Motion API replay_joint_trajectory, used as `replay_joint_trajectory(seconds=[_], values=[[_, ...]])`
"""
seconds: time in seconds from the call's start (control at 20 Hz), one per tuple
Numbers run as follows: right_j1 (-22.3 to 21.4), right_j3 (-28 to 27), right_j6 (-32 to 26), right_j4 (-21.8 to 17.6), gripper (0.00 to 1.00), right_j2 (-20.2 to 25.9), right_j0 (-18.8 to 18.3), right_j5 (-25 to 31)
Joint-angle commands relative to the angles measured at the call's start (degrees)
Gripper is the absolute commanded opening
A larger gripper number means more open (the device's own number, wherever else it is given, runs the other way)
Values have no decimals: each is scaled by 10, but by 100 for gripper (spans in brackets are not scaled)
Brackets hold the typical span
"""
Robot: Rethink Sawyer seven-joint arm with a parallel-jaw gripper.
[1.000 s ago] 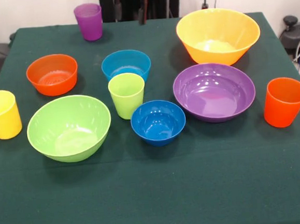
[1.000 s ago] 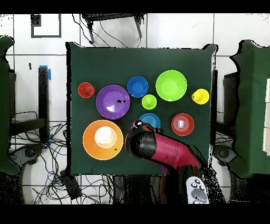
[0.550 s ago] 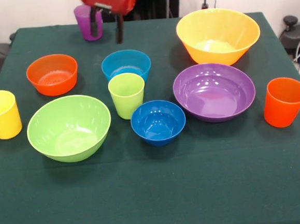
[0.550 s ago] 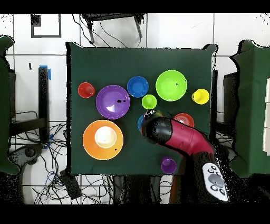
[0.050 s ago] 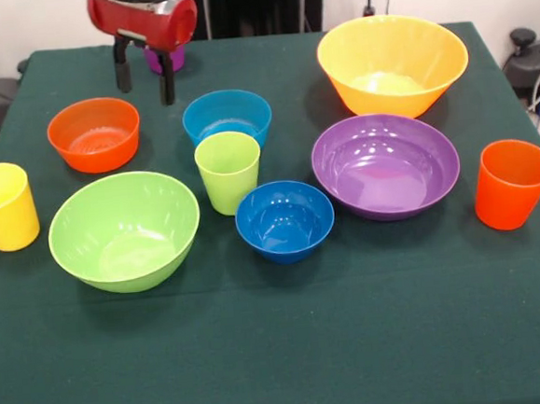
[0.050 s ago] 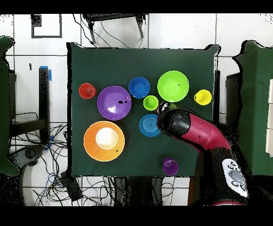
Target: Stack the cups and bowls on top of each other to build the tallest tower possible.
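Hovering pincer (image 5: 144, 75), fingers apart, empty | overhead: arm hides orange bowl (image 5: 94, 133)

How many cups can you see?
4. Yellow cup at the left edge, green cup in the middle, orange cup at the right, purple cup at the back, mostly hidden behind the tool in the front view.

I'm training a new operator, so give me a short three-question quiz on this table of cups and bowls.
1. True or false: a cup already sits inside a bowl.
2. Which cup stands beside the light blue bowl? A yellow, B lime, C orange.
3. Is the gripper open or shut?
Key: 1 false; 2 B, the lime cup; 3 open, and empty.
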Motion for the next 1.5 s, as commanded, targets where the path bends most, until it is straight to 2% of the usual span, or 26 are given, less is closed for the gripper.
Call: replay_joint_trajectory(seconds=[0.05,0.3,0.65,1.05,1.5], values=[[3,-61,-4,0,100,74,-1,102],[1,-62,27,22,100,86,0,93],[47,-116,61,36,100,77,26,58],[100,-199,52,50,100,78,32,79],[121,-225,78,74,100,66,48,76]])
